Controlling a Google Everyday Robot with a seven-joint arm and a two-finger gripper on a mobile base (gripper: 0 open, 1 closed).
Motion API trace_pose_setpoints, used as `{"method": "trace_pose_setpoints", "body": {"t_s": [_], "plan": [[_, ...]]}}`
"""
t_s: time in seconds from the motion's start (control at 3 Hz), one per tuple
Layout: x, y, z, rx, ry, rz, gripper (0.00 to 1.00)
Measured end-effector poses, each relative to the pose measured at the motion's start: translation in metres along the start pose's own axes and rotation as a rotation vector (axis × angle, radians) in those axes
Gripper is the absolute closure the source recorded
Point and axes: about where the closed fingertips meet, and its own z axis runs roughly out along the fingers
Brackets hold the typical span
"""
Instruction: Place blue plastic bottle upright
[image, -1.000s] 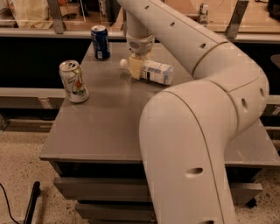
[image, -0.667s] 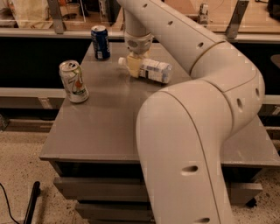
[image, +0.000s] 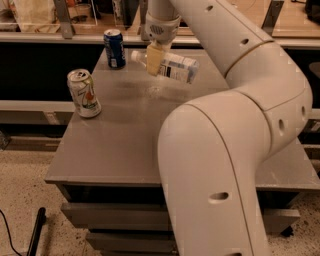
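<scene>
Grey and flat-topped, the surface sits over a cabinet with drawer fronts and stands on a speckled floor, where a black cable lies at the lower left. Behind the surface, a pale ledge runs across the room with a dark recess below it. A blue can stands upright at the far left corner. A white and green can stands upright near the left edge, well apart from the blue can. The large white arm reaches over the far side. Its hand is clenched on the bottle near the neck. The bottle is tilted close to horizontal, with its cap towards the blue can, and appears raised off the surface.
</scene>
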Motion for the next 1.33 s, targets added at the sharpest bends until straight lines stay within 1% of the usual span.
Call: {"method": "trace_pose_setpoints", "body": {"t_s": [0.33, 0.67, 1.0, 1.33], "plan": [[-0.003, 0.004, -0.047, 0.015, -0.128, -0.022, 1.0], [0.005, 0.02, -0.105, 0.017, -0.326, -0.028, 1.0], [0.029, 0.055, -0.156, 0.051, -0.503, -0.023, 1.0], [0.031, 0.053, -0.147, 0.047, -0.487, -0.016, 1.0]]}}
